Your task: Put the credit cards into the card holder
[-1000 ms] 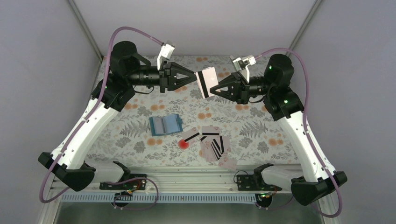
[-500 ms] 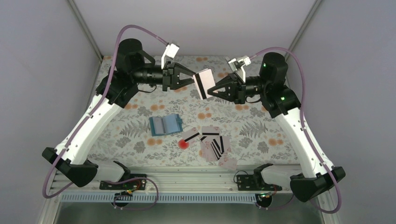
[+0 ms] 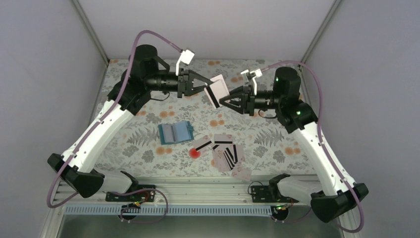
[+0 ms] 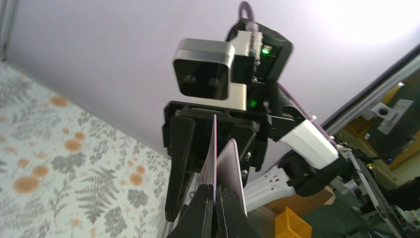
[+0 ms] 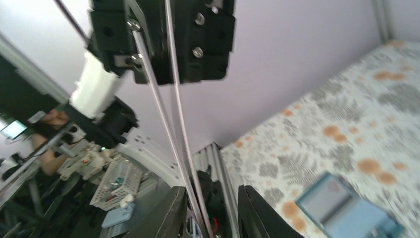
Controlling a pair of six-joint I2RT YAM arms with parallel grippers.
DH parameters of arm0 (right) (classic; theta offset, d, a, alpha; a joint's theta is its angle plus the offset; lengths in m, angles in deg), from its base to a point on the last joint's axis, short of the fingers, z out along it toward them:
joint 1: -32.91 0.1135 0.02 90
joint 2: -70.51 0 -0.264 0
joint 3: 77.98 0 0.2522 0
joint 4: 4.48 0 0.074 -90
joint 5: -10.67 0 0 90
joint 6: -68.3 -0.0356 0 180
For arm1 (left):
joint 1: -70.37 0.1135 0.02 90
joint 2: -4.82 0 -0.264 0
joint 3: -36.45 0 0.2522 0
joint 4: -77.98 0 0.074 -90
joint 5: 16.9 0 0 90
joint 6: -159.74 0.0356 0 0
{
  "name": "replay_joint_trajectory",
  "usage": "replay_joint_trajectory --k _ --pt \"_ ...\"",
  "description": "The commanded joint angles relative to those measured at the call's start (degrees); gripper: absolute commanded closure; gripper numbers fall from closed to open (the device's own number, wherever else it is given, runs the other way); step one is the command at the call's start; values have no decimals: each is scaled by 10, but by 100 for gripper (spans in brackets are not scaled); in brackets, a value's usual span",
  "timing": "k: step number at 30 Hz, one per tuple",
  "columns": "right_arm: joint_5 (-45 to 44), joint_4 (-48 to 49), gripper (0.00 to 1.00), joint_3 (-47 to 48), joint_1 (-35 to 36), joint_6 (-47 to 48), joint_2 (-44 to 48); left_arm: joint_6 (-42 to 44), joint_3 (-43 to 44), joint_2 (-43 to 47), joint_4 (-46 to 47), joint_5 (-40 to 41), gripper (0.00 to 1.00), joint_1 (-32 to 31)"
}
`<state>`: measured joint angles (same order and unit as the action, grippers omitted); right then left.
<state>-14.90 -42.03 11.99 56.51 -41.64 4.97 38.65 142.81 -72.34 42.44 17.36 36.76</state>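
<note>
High over the far part of the table, two pale credit cards (image 3: 217, 90) stand on edge between the two grippers. My left gripper (image 3: 205, 89) is shut on them; in the left wrist view one card (image 4: 213, 153) is pinched between the fingers (image 4: 204, 208) and a second (image 4: 232, 163) splays off to the right. My right gripper (image 3: 221, 101) faces it, open, and the card edges (image 5: 173, 99) pass between its fingers with a gap. The blue card holder (image 3: 176, 132) lies open on the table below. Several more credit cards (image 3: 225, 153) lie near the front.
A round red spot (image 3: 194, 153) marks the flowered cloth (image 3: 148, 148) beside the loose cards. Grey walls close in the table on the left, back and right. The metal rail (image 3: 208, 191) with both arm bases runs along the near edge.
Both grippers moved together until the left one closed on the cards. The right gripper, shut on them before, has opened. The cards tilted slightly and shifted a little left.
</note>
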Motion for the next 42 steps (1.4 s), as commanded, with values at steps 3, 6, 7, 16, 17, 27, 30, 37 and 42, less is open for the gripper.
replay_joint_trajectory --k 3,6,7,16,17,27,30,37,42 --pt "-120 50 72 -157 0 -51 69 0 -88 -42 54 5 98 -3" --pt "-155 71 73 -230 -1 -65 104 4 -135 -61 86 -2 98 -4" --pt "-171 71 73 -251 -2 -67 112 8 -152 -66 95 -2 98 -3" --pt "-276 128 73 -449 -8 -106 174 22 -278 -168 192 -12 98 -9" --pt "-279 141 73 -469 -8 -112 176 29 -279 -186 193 -12 98 -12" --pt "-341 124 73 -536 -8 -96 161 73 -219 -312 167 10 98 -31" --pt "-357 106 72 -538 -9 -91 152 89 -201 -321 150 42 98 -33" --pt "-380 94 71 -525 -8 -111 128 115 -171 -323 129 94 98 -36" --pt "-421 44 67 -481 -8 -90 132 157 -118 -310 62 153 98 -37"
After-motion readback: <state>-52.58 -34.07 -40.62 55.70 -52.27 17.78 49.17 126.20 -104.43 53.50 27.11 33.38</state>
